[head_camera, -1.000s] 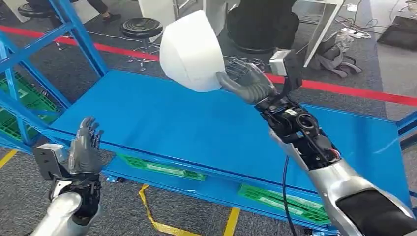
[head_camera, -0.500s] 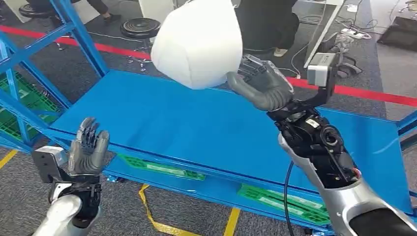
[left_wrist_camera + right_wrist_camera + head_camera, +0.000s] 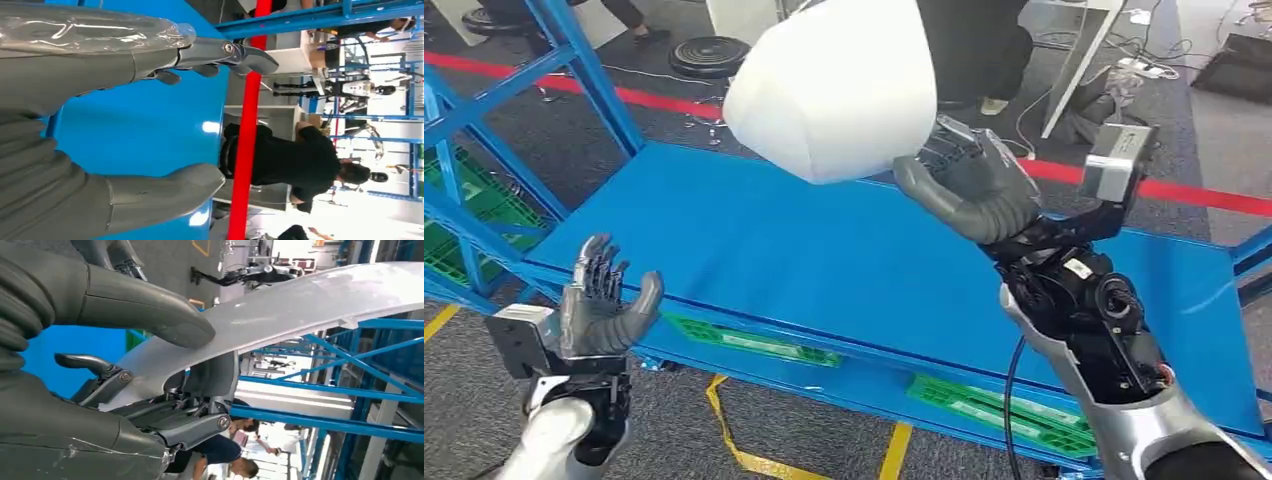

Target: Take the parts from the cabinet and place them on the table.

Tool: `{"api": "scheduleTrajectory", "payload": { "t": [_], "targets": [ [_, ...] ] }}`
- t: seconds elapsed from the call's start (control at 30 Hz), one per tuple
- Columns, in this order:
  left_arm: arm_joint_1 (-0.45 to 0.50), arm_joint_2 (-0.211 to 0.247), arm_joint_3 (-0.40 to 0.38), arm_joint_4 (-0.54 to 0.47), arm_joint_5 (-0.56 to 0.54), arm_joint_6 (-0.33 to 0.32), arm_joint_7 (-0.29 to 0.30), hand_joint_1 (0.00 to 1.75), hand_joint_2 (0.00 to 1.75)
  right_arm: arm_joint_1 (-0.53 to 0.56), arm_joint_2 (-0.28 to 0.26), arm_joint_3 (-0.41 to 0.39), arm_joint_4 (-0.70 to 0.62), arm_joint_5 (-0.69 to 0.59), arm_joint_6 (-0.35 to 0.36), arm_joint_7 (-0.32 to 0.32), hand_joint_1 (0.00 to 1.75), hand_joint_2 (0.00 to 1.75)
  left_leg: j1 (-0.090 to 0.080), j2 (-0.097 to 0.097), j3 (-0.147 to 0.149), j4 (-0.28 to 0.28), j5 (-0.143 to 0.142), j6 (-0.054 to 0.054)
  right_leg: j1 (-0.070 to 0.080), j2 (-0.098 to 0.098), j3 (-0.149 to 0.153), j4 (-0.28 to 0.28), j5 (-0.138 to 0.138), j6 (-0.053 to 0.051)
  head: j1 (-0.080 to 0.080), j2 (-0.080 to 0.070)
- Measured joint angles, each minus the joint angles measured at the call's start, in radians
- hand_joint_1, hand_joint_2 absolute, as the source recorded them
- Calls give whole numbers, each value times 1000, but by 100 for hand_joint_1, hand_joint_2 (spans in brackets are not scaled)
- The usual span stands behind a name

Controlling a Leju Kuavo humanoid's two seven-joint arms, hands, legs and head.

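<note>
A large white curved shell part [image 3: 834, 85] hangs in the air above the blue shelf board [image 3: 754, 250], held at its lower right edge by my right hand [image 3: 969, 185]. In the right wrist view the thumb presses on the pale part [image 3: 300, 305] while the fingers [image 3: 190, 427] clamp it from the other side. My left hand [image 3: 602, 300] stands raised at the lower left, just in front of the board's near edge, fingers spread and holding nothing. The left wrist view shows that hand [image 3: 115, 110] with its fingers apart over the blue board [image 3: 145, 120].
Blue rack posts [image 3: 584, 70] rise at the left. Green pallets [image 3: 754, 345] lie under the board. A red barrier tape [image 3: 1194, 195] runs behind the rack, with a black stool [image 3: 711, 55] and a person in black [image 3: 969, 45] beyond it. Yellow tape [image 3: 734, 440] marks the floor.
My right hand has lifted the white part higher and drawn it closer to the camera. The left hand has opened its thumb outward a little and stayed in place.
</note>
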Motion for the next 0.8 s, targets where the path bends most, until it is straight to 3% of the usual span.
{"api": "scheduleTrajectory", "payload": {
  "t": [0.8],
  "targets": [
    [2, -5, 0, -3, 8, -56, -23, 0, 175, 6, -10, -2, -20, -2, 8, -4, 175, 175, 0, 0, 0, 0, 0, 0, 0, 0, 0, 0, 0, 0, 0, 0]
  ]
}}
